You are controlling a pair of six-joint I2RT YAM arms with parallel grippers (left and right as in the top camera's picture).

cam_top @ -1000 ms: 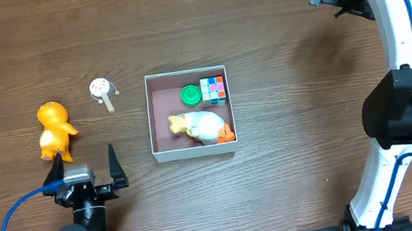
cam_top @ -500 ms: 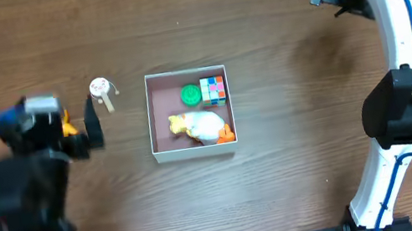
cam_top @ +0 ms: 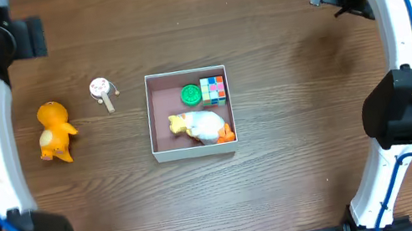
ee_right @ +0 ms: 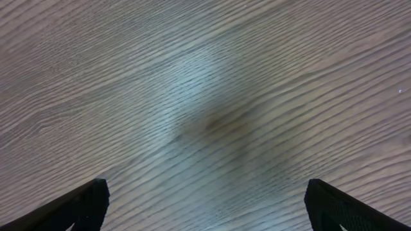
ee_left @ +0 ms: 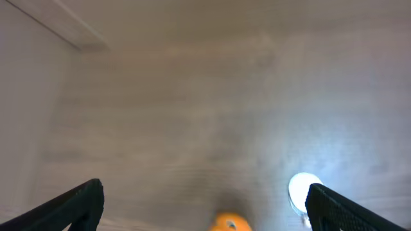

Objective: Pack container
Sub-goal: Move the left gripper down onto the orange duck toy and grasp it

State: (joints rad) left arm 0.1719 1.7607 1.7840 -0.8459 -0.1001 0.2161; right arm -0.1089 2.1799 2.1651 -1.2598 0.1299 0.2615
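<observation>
- Container (cam_top: 151, 125) — between the two pincers, well apart from each; already loaded with green disc (cam_top: 190, 94), colour cube (cam_top: 214, 88) and white plush (cam_top: 201, 125).
- Judged still to pack: orange toy (cam_top: 54, 131) and white round piece (cam_top: 100, 86), on the table (cam_top: 299, 159) nearest the left pincer (ee_left: 204, 186).
- Spread wide, gripping nothing — left pincer and right pincer (ee_right: 205, 183) alike.

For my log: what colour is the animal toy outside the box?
The animal toy is orange; overhead view shows it best.

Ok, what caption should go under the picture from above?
The container holds a cube, a green disc and a plush; an orange toy waits outside.
</observation>
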